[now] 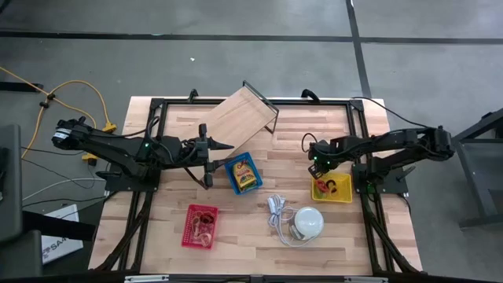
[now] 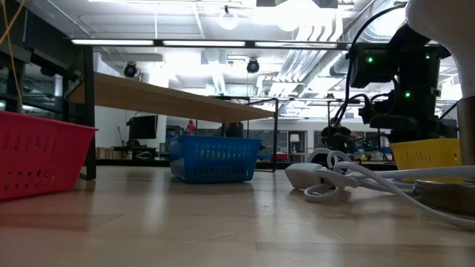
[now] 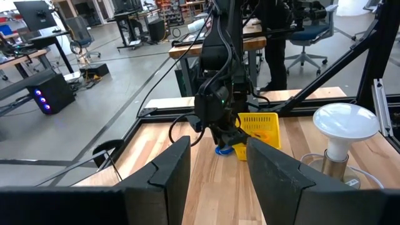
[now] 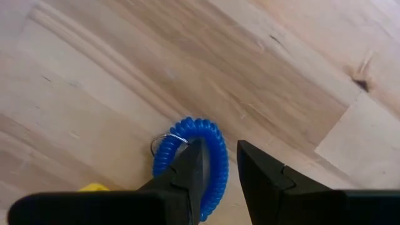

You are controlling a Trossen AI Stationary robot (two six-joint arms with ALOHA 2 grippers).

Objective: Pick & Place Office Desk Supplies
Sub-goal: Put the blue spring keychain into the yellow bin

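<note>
Right gripper (image 4: 217, 165) straddles blue coil wristband's (image 4: 209, 140) rim, fingers apart, beside yellow basket (image 1: 339, 194) near table's right edge. Looks light, springy; pinch one coil wall. Left gripper (image 3: 215, 169) parked, parted.

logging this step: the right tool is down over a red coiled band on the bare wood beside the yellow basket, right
Not quite: the coiled band is blue, not red, as the right wrist view shows. The rest holds: the right tool is down over it on the bare wood beside the yellow basket.
</note>
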